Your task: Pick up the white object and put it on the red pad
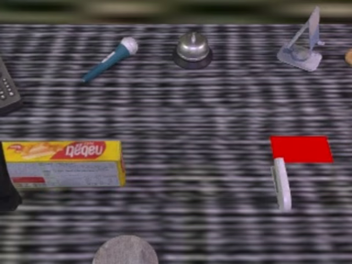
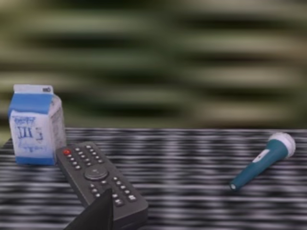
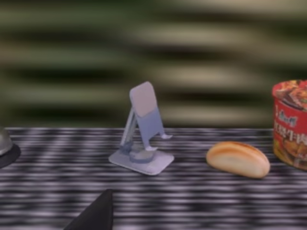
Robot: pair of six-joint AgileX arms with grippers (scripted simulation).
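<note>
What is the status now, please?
Both grippers out of top view, neither near the task. White object on table, end touching red pad's front-left corner, not on it. Nothing in the way.

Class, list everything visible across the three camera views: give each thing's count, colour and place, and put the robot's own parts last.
white object: 1, white with grey strip, just below red pad's left end
red pad: 1, red, right side
microphone: 1, teal, white head, far left
call bell: 1, silver, far centre
phone stand: 1, pale, far right
yellow box: 1, left
remote control: 1, black, left edge
milk carton: 1, blue-white
bread roll: 1, golden
noodle cup: 1, red
grey disc: 1, near edge
dark object: 1, left edge
</note>
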